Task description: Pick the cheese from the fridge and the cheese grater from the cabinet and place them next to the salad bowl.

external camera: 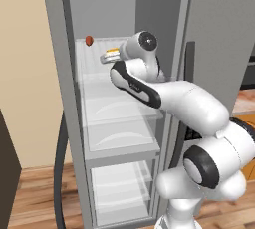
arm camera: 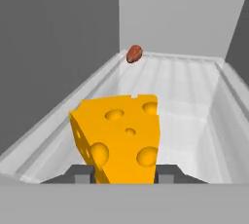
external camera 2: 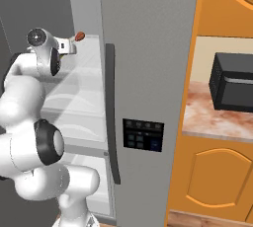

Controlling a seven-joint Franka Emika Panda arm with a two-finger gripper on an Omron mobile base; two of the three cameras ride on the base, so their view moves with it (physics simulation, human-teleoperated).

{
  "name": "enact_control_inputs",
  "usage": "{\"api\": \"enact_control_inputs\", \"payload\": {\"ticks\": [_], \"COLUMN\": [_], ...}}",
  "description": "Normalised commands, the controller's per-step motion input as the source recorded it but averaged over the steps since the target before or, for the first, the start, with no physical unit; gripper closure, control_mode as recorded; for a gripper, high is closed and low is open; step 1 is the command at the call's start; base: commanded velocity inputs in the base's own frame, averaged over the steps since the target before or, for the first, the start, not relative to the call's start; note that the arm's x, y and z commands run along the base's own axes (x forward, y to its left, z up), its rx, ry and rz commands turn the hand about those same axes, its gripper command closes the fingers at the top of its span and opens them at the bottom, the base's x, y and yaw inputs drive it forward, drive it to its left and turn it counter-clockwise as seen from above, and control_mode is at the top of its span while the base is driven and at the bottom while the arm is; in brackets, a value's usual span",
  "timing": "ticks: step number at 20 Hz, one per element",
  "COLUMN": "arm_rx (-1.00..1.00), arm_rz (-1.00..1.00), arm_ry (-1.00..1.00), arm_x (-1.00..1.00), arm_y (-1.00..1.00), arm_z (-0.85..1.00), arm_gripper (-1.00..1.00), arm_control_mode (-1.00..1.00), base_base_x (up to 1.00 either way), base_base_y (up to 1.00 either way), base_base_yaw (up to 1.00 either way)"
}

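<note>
The cheese (arm camera: 121, 135), a yellow-orange wedge with holes, stands between the two dark finger tips in the hand view. My gripper (arm camera: 124, 175) is shut on its lower part. It is held just above the translucent top shelf (arm camera: 194, 116) of the open grey fridge (external camera: 60, 98). From the left base, a sliver of the cheese (external camera: 112, 51) shows at the gripper (external camera: 105, 57), with the arm reaching into the fridge's upper compartment. In the right base view the gripper (external camera 2: 69, 47) is at the same shelf.
A small reddish-brown round item (arm camera: 134, 53) lies at the shelf's far left corner, also (external camera: 89, 40). The fridge's grey door (external camera 2: 148, 73) stands to the arm's right. A black microwave (external camera 2: 232, 83) sits on the counter (external camera 2: 207, 117) among orange cabinets (external camera 2: 217, 181).
</note>
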Motion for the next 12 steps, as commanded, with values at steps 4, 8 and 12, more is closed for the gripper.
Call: {"api": "enact_control_inputs", "payload": {"ticks": [4, 8, 12], "arm_rx": [0.03, 0.11, 0.04], "arm_rz": [-0.04, -0.09, -0.08], "arm_ry": [0.00, -0.06, -0.11], "arm_x": [-1.00, -1.00, -1.00], "arm_y": [-0.34, -0.60, -0.51], "arm_z": [0.59, 0.40, 0.27], "arm_gripper": [1.00, 1.00, 1.00], "arm_control_mode": [-1.00, -1.00, -1.00], "base_base_x": [0.00, 0.00, 0.00], "base_base_y": [0.00, 0.00, 0.00], "base_base_yaw": [0.00, 0.00, 0.00]}}
